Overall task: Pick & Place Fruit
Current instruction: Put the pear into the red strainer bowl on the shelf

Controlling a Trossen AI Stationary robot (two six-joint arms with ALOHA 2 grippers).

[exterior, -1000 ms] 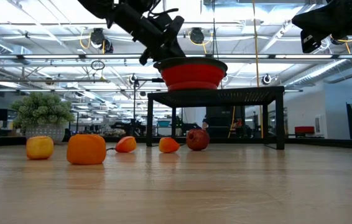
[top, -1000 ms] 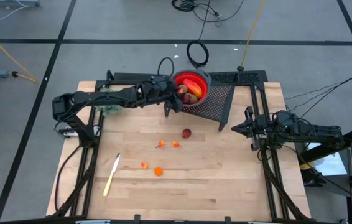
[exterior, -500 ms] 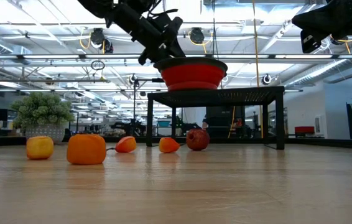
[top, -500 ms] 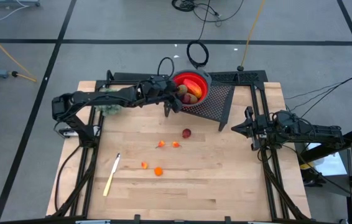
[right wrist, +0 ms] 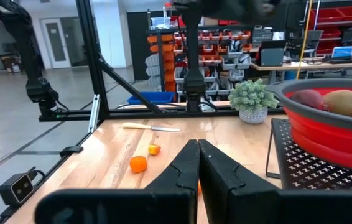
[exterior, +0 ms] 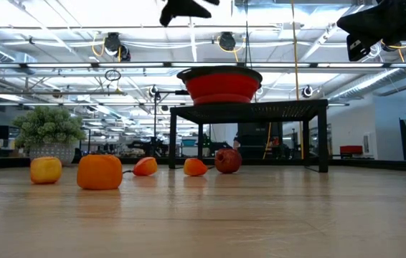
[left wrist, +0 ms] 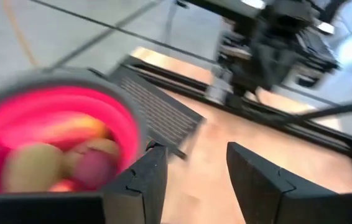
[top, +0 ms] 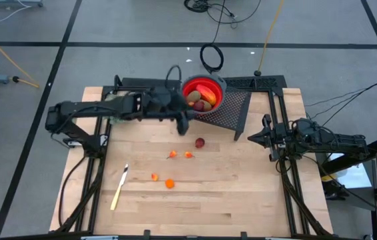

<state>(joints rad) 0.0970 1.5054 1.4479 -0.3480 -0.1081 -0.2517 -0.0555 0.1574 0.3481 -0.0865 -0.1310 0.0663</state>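
Fruit (top: 200, 97) mostly in the red bowl (top: 216, 103) on the black rack (top: 232, 110) at 12 o'clock: a red-orange-yellow piece, brownish ovals, perhaps a dark red ball, blurred in the left wrist view. One dark red ball (top: 200, 143) near table centre; orange bits (top: 169, 183) toward 7 o'clock of it. Left gripper (top: 182, 124) just at 8 o'clock of the bowl, fingers apart, holding nothing. Right gripper (top: 262, 136) waiting at 3 o'clock, fingers pressed together. Knife (top: 119, 187) at 8 o'clock.
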